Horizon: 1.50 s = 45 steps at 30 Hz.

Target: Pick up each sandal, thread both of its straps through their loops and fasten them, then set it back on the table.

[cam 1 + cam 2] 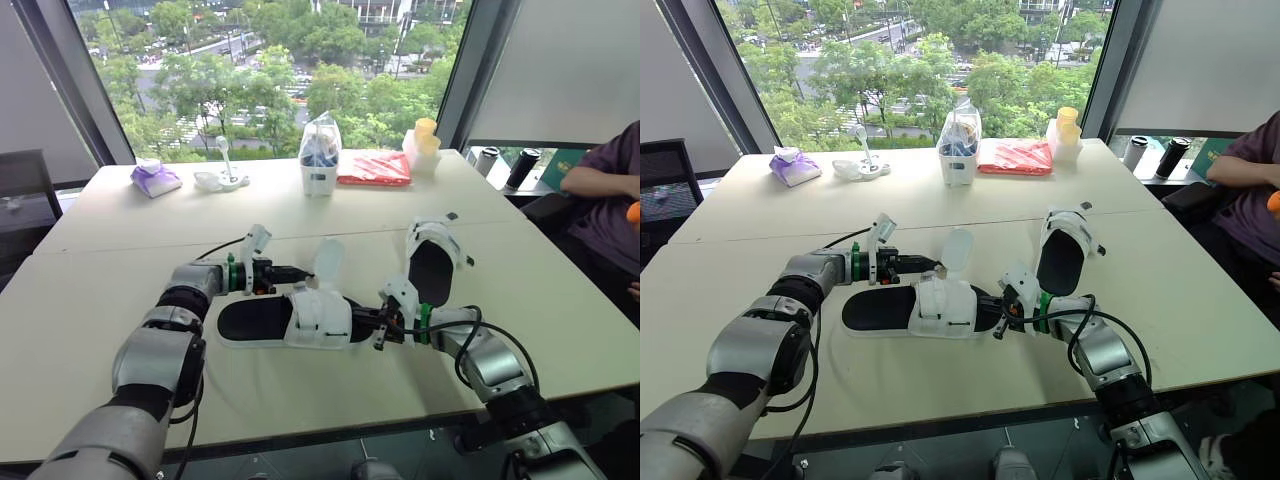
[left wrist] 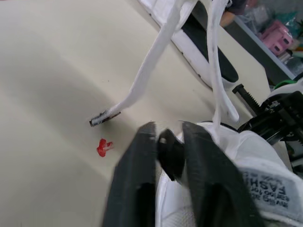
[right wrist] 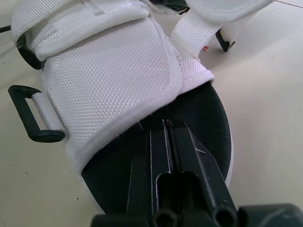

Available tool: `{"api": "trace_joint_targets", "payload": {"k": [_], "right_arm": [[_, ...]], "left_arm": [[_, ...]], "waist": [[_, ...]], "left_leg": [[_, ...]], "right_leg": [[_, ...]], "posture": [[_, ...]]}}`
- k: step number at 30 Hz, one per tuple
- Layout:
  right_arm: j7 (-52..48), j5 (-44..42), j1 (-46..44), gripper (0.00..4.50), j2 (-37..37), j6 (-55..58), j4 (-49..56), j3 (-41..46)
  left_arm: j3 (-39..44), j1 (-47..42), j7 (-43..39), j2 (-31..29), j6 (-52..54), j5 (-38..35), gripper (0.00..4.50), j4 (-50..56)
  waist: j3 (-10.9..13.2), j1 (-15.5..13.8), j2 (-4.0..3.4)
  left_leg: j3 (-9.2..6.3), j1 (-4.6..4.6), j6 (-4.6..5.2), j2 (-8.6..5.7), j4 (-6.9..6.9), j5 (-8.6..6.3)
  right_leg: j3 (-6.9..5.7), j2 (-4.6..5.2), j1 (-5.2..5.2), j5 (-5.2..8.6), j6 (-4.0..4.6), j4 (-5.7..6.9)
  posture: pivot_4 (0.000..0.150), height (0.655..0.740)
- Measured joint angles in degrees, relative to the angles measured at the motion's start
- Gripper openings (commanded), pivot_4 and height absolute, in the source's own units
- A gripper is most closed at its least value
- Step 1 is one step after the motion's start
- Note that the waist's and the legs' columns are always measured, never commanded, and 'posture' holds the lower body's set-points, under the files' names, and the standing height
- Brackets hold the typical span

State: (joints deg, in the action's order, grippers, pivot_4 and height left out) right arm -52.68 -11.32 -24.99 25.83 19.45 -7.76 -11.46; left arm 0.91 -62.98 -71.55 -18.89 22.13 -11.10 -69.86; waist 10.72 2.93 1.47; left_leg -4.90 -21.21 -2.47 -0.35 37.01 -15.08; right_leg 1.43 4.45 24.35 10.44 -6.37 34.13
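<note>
The left arm lay stretched forward over the table [image 1: 120, 300], forearm low, its wrist turned inward to the right. The left claw [image 1: 290, 272] sat at the far edge of the near sandal [image 1: 310, 318], fingers drawn close on a small black piece by the white upper. One white strap [image 1: 327, 262] stood up just beyond it.

The right arm bent in from the right side, forearm pointing left. The right claw [image 3: 165, 127] was pressed together with nothing between its fingers, tips on the black footbed at the upper's edge. The far sandal [image 1: 432, 270] lay on the table just behind that arm.
</note>
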Motion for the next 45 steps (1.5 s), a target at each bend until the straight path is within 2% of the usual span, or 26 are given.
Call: {"api": "trace_joint_targets", "payload": {"k": [4, 8, 13, 18, 23, 33, 38, 45], "right_arm": [[0.0, 0.0, 0.1, 0.0, 0.0, 0.1, 0.1, 0.0], [0.0, 0.0, -0.1, 0.0, 0.0, 0.1, 0.0, -0.1], [-0.6, 0.0, -0.6, 0.0, 0.1, 0.1, -0.8, 0.0], [-1.0, 0.0, -1.0, 0.0, -0.2, 0.0, -1.5, -0.1], [-1.0, 0.1, -1.1, 0.0, -0.7, -0.1, -1.5, -0.3], [-0.2, 0.2, -0.6, 0.0, -0.8, -0.3, -1.1, -0.4], [0.3, 0.3, 0.0, 0.0, -0.8, -0.3, -0.3, -0.3], [0.8, 0.4, 0.5, 0.0, -1.0, -0.3, 0.3, 0.0]], "left_arm": [[0.5, 0.0, 1.4, -0.3, -1.2, 0.5, 4.46, 0.0], [2.7, 0.0, 4.3, -2.6, -3.0, 0.4, 4.46, 0.0], [5.4, -0.9, 3.4, -5.2, -1.8, -0.9, 4.46, 2.4], [5.6, -2.9, 0.6, -4.2, 3.8, -3.7, 4.46, 11.4], [4.3, -0.7, 0.2, -2.0, 9.5, -4.8, 4.46, 18.9], [-0.2, 4.8, -0.5, -0.6, 13.6, -4.9, 4.46, 25.2], [-1.4, 4.8, -0.4, 0.3, 13.2, -4.5, 4.46, 25.3], [-1.8, 3.0, 1.2, 2.9, 9.7, -3.8, 4.46, 16.9]], "waist": [[0.0, 0.0, 0.0], [0.0, 0.2, 0.0], [0.0, 0.0, 0.03], [0.0, 0.2, 0.03], [0.0, 0.8, 0.03], [0.0, 0.9, 0.03], [0.0, 0.8, 0.03], [0.0, 0.7, 0.03]], "left_leg": [[-0.01, 0.01, 0.0, 0.0, -0.02, 0.0], [-0.01, 0.0, 0.0, 0.0, -0.02, 0.0], [-0.01, -0.02, 0.0, 0.0, 0.01, 0.0], [-0.01, 0.02, 0.0, 0.0, -0.01, 0.0], [-0.01, 0.01, 0.0, 0.0, -0.04, 0.0], [-0.01, 0.0, 0.0, 0.0, -0.03, 0.0], [-0.01, -0.01, 0.0, 0.0, -0.03, 0.0], [-0.01, -0.03, 0.0, 0.0, -0.02, 0.0]], "right_leg": [[0.0, 0.0, 0.0, 0.0, -0.01, 0.0], [0.0, 0.0, 0.02, -0.01, -0.02, 0.0], [0.0, 0.0, 0.01, -0.01, -0.02, 0.0], [0.0, 0.0, 0.01, -0.01, 0.0, 0.03], [0.0, 0.0, 0.01, -0.01, -0.03, 0.01], [0.0, 0.0, 0.01, 0.01, 0.0, 0.01], [0.0, 0.0, 0.01, 0.0, -0.01, -0.01], [0.0, 0.0, 0.01, 0.01, -0.01, -0.02]], "posture": [[0.15, 0.74], [0.15, 0.74], [0.15, 0.74], [0.15, 0.74], [0.15, 0.74], [0.15, 0.74], [0.15, 0.74], [0.15, 0.74]]}}
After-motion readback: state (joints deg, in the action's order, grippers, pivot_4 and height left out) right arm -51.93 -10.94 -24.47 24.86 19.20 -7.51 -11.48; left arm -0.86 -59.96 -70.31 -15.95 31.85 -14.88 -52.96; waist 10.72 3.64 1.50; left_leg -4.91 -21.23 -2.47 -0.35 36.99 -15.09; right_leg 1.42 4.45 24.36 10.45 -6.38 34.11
